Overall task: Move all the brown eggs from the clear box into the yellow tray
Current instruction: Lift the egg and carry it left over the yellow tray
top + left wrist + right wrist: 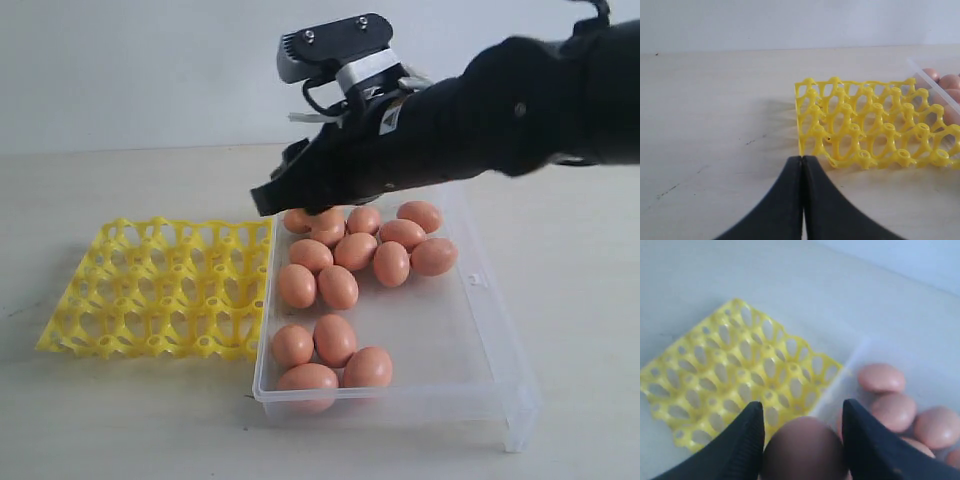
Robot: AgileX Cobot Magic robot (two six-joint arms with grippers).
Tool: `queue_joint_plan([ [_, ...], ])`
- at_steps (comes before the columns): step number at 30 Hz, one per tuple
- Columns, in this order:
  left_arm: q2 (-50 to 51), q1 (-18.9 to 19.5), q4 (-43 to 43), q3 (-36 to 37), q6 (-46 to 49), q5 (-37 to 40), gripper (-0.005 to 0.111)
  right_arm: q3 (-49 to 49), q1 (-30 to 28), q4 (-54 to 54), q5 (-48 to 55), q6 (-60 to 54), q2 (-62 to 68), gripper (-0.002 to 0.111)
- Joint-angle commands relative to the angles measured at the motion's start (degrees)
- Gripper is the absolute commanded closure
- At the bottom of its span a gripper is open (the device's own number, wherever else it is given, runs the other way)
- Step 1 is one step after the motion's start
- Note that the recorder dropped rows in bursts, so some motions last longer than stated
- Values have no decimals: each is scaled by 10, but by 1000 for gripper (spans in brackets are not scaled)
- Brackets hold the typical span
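Several brown eggs (338, 287) lie in the clear box (480, 290), in a far cluster and a near group. The yellow tray (160, 290) lies left of the box with its cups bare. My right gripper (263, 204) reaches over the box's far left corner. In the right wrist view it (802, 407) is shut on one brown egg (802, 447) that fills the gap between both fingers, above the box wall (840, 385) and the tray (735, 370). My left gripper (802, 159) is shut on nothing, well above the table, back from the tray (870, 135).
The tray and box sit side by side on a pale table (120, 410) with a plain wall behind. The right arm (500, 110) spans the upper right of the exterior view. A small latch (476, 281) sits on the box's right side.
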Motion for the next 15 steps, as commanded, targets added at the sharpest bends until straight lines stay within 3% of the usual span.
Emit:
queue_joint_plan([
  [1, -3, 1, -1, -2, 2, -6, 107, 32, 66, 11, -165, -2, 14, 108],
  [8, -3, 1, -1, -2, 2, -6, 107, 9, 113, -170, -402, 171, 112, 108],
  [11, -3, 1, -1, -2, 2, -6, 107, -44, 113, -200, -396, 246, 167, 108],
  [15, -3, 1, -1, -2, 2, -6, 107, -139, 113, -200, -335, 249, 240, 108],
])
